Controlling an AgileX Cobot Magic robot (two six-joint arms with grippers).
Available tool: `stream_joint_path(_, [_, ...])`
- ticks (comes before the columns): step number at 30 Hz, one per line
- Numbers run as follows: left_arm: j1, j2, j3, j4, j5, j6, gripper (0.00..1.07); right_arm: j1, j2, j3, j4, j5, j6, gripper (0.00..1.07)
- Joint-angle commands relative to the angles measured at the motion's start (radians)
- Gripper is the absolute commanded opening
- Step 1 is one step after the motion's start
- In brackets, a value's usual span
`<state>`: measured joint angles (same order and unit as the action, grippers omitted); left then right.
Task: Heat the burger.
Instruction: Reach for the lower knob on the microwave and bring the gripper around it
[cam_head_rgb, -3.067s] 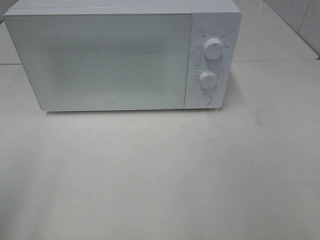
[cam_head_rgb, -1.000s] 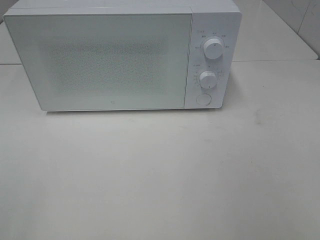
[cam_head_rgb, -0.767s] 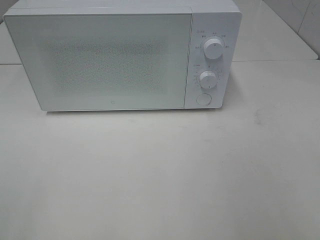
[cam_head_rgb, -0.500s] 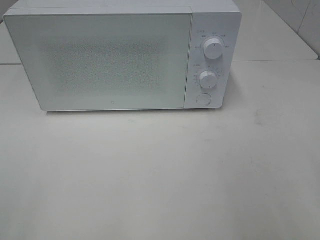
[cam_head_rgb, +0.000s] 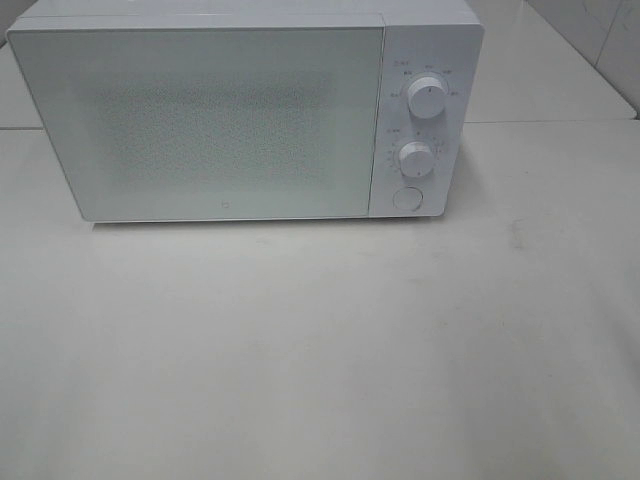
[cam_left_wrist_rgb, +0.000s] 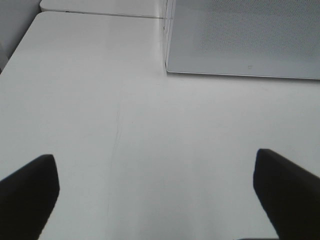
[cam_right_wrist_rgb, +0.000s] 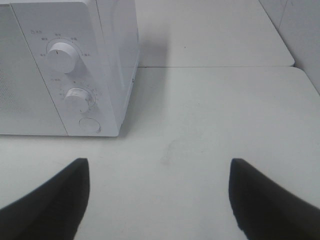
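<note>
Burger: in no view; whether it is behind the shut microwave (cam_head_rgb: 220, 120) door, cannot tell.
Handling (judged): light, soft, stacked; clasp gently across the bun's sides.
Left gripper (cam_left_wrist_rgb: 155, 172): wide apart, empty.
Right gripper (cam_right_wrist_rgb: 159, 172): wide apart, empty.

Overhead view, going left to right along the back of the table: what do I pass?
Microwave door → control panel → bare table → tiled wall in the far right corner.
</note>
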<state>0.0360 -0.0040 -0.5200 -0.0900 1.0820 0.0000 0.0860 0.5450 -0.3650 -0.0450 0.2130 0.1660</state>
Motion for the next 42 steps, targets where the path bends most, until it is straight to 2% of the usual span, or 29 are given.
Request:
stream_joint_path(1, [-0.001, -0.003, 0.003, -0.002, -0.011, 0.000, 0.98, -0.007, 0.078, 0.002, -0.002, -0.103, 0.007, 0.75])
stream_joint_path(26, [-0.001, -0.003, 0.003, -0.002, -0.011, 0.000, 0.98, -0.007, 0.510, 0.002, -0.024, -0.619, 0.079, 0.75])
stream_joint_path(29, [-0.001, -0.003, 0.003, -0.002, -0.011, 0.000, 0.98, -0.007, 0.576, 0.020, -0.035, -0.721, 0.073, 0.75])
stream_joint_path(30, [-0.001, -0.003, 0.003, -0.002, -0.011, 0.000, 0.98, -0.007, 0.610, 0.056, -0.019, -0.825, 0.047, 0.75])
stream_joint_path(32, [-0.001, -0.003, 0.003, -0.002, -0.011, 0.000, 0.98, -0.007, 0.623, 0.072, -0.004, -0.862, 0.033, 0.75])
stream_joint_path(34, [-0.001, -0.003, 0.003, -0.002, -0.011, 0.000, 0.98, 0.013, 0.654, 0.105, 0.045, -0.935, -0.009, 0.75])
stream_joint_path(36, [-0.001, -0.003, 0.003, -0.002, -0.011, 0.000, 0.98, 0.083, 0.696, 0.146, 0.175, -1.053, -0.136, 0.75])
stream_joint_path(37, [-0.001, -0.003, 0.003, -0.002, -0.011, 0.000, 0.98, 0.083, 0.696, 0.146, 0.175, -1.053, -0.136, 0.75])
stream_joint_path(39, [-0.001, -0.003, 0.003, -0.002, -0.011, 0.000, 0.98, 0.190, 0.751, 0.164, 0.330, -1.147, -0.265, 0.75])
stream_joint_path(40, [-0.001, -0.003, 0.003, -0.002, -0.011, 0.000, 0.98, 0.190, 0.751, 0.164, 0.330, -1.147, -0.265, 0.75])
stream_joint_path(42, [-0.001, -0.003, 0.003, -0.002, -0.011, 0.000, 0.98, 0.318, 0.841, 0.164, 0.495, -1.257, -0.356, 0.75])
